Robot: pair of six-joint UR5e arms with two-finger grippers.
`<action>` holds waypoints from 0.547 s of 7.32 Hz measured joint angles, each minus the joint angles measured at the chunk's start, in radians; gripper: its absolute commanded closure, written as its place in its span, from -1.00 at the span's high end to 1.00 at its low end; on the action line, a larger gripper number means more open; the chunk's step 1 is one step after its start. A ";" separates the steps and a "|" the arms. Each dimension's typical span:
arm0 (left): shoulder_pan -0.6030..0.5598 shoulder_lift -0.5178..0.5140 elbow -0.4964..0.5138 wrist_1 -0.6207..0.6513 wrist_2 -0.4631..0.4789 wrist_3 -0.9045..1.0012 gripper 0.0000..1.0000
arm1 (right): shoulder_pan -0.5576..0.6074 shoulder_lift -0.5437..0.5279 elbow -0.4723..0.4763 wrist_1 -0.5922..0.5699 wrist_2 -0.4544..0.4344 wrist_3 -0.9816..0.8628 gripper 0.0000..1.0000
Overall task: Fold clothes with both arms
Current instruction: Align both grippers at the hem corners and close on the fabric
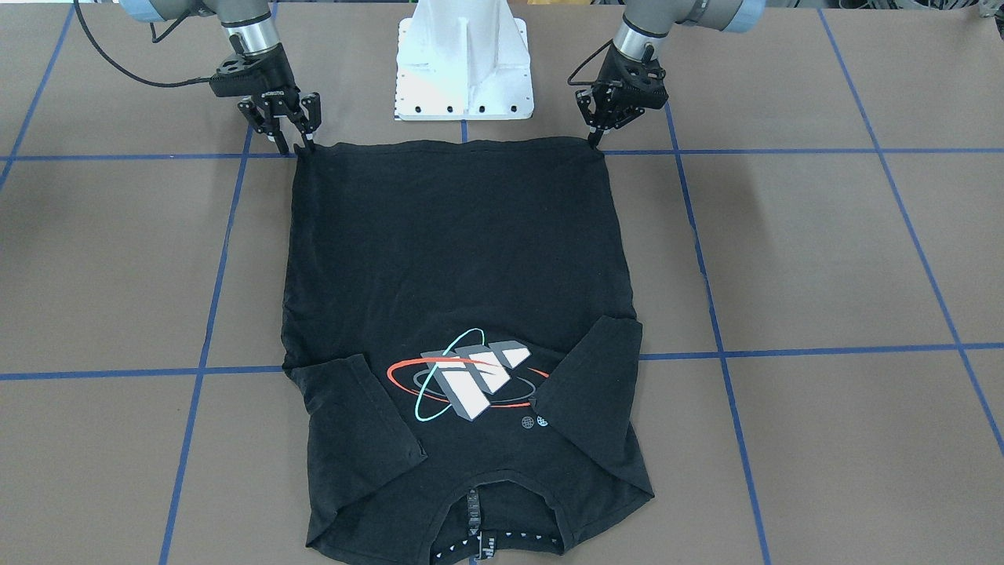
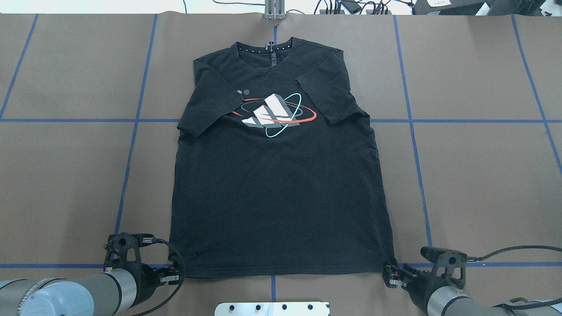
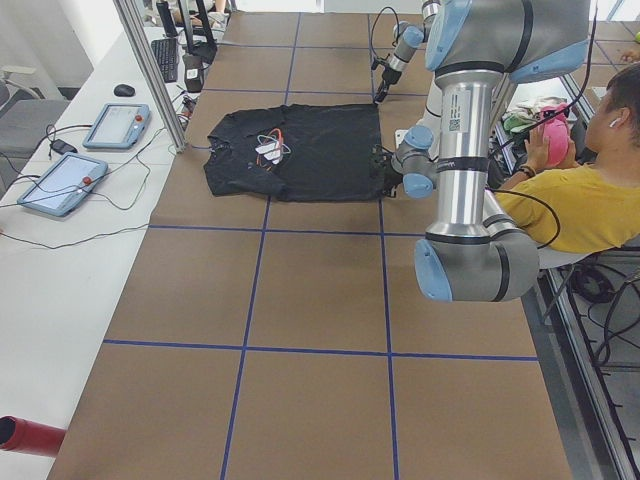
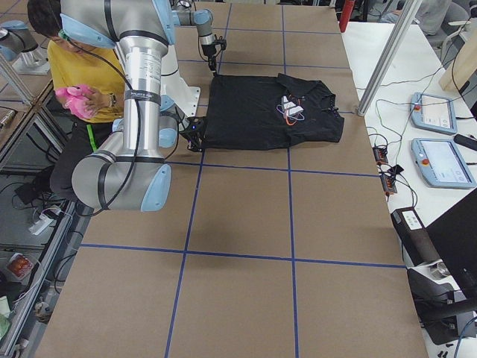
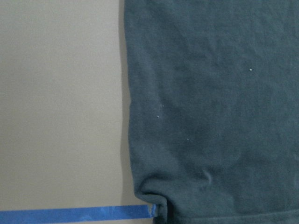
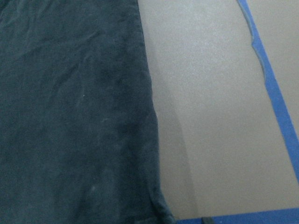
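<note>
Two arms reach down to the hem corners of a black T-shirt (image 1: 455,251), which lies flat in the middle of the brown table (image 1: 823,259). The shirt's hem is on the side near the robot's white base (image 1: 463,71) and its collar is on the far side. Its graphic (image 1: 471,380) of red and teal rings with white stripes faces up. Both short sleeves are turned inward over the chest, and the one on the robot's left covers an outer edge of the print.

The right gripper (image 1: 292,145) stands at the hem corner on the robot's right. Its fingers are spread, with bare table showing between them, and the tips sit at the cloth's edge. The left gripper (image 1: 594,140) touches the opposite hem corner. It is seen edge-on, but it pinches the fabric.

Each wrist camera shows a side edge and hem corner of the shirt beside blue tape (image 5: 74,214).

At the robot's side of the table sits a person in a yellow shirt (image 3: 580,205).
</note>
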 measured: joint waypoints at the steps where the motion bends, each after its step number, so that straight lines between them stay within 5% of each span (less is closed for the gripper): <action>1: 0.000 0.000 0.000 0.000 0.000 0.000 -1.00 | -0.009 0.000 0.000 0.000 -0.003 0.000 -0.72; 2: 0.000 0.000 0.000 0.000 0.000 0.000 -1.00 | -0.014 0.001 0.000 0.000 -0.005 0.000 -1.00; 4: 0.000 0.000 0.000 0.000 0.000 -0.002 -1.00 | -0.017 0.000 0.009 0.000 -0.006 -0.001 -1.00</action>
